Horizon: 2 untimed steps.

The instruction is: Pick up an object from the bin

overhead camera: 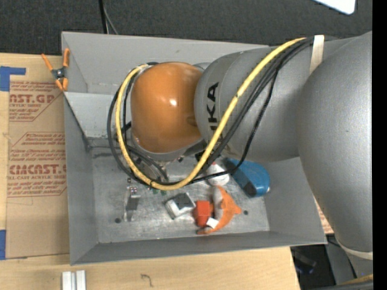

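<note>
One grey-white block (179,206) on bin (78,222) floor, 5 o'clock of gripper (154,177) | red-orange pieces (213,213) at block's 3 o'clock | blue lump (254,180) at 2 o'clock | gripper spread or pressed together: cannot tell

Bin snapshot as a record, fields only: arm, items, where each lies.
arm: orange cover on the wrist, low over the floor's left-middle
bin: grey metal
blue item: right side of floor, by the arm's cables
orange and red pieces: front right, bunched together
white-grey block: front centre, just left of the red piece
small metal part: front left, alone
held: cannot tell
</note>
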Each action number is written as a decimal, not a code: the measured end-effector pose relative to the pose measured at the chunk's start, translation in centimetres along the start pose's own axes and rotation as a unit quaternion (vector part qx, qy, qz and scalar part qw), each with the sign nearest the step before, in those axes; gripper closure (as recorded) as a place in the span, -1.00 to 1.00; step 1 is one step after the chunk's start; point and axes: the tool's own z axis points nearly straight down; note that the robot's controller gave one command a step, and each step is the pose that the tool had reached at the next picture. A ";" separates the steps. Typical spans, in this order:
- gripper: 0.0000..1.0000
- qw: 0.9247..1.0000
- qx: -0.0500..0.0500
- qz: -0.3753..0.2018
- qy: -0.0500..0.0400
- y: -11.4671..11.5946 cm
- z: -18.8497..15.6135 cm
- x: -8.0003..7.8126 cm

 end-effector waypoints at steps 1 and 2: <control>-1.00 1.000 -0.001 0.001 -0.004 -0.1 -0.4 -0.2; -1.00 0.999 -0.001 -0.044 -0.006 -1.5 3.5 -1.4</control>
